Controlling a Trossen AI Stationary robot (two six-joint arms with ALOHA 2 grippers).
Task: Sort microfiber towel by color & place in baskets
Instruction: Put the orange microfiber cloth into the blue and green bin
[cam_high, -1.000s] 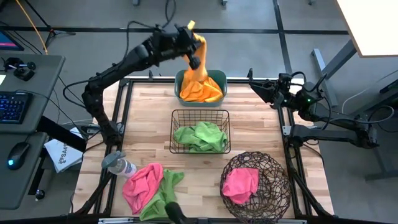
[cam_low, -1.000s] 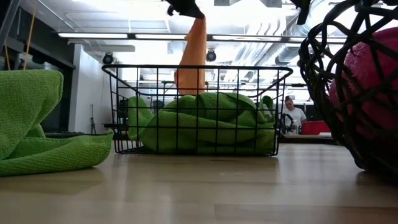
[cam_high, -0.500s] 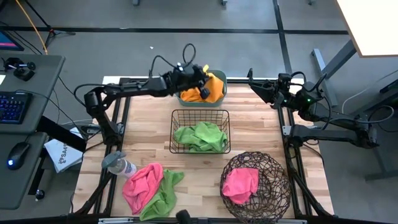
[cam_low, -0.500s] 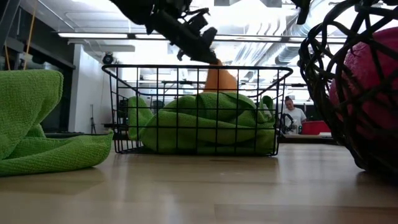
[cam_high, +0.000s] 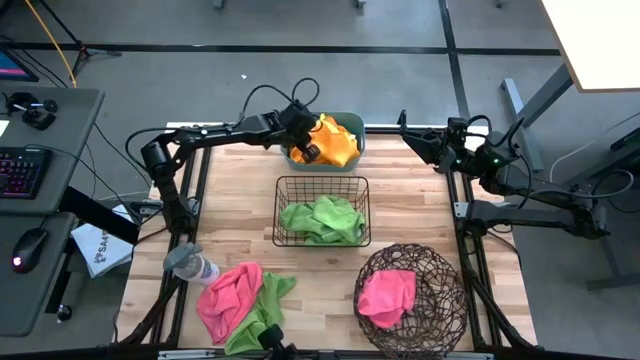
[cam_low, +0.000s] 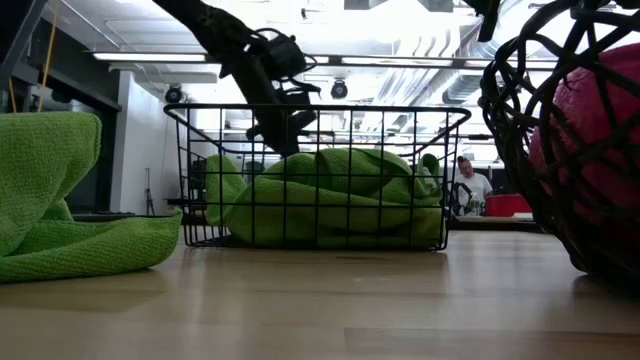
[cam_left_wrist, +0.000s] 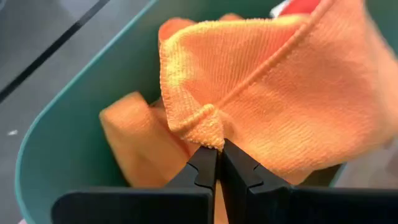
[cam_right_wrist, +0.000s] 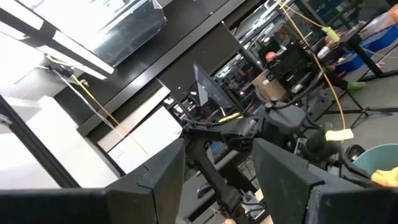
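Observation:
The teal tub (cam_high: 290, 155) stands at the table's far edge with orange towels (cam_high: 335, 138) heaped in it. My left gripper (cam_high: 305, 152) reaches into the tub's left end and is shut on an orange towel (cam_left_wrist: 280, 106); it shows behind the wire basket in the low view (cam_low: 280, 130). The black wire basket (cam_high: 322, 182) holds green towels (cam_high: 322, 218). A pink towel (cam_high: 388, 295) lies in the round twig basket (cam_high: 440, 300). One pink towel (cam_high: 228, 298) and one green towel (cam_high: 268, 305) lie on the table's near left. My right gripper (cam_high: 408, 135) waits open at the far right. My left gripper pinches a puckered fold of the orange towel (cam_left_wrist: 208, 127) between its two fingertips (cam_left_wrist: 202, 165). The fingers come from the table's left, slanting down into the tub. The towel lies slack on the other orange cloth inside the tub.
A grey bottle (cam_high: 190, 265) lies at the table's left edge, near the loose towels. Bare wood (cam_high: 240, 200) shows left of the wire basket and between it and the twig basket. A person (cam_low: 468, 185) sits far off in the room beyond.
My left gripper came down from high above the teal tub into its left end, still shut on the orange towel. The towel, which hung stretched below the fingers, has sunk and now lies heaped in the tub.

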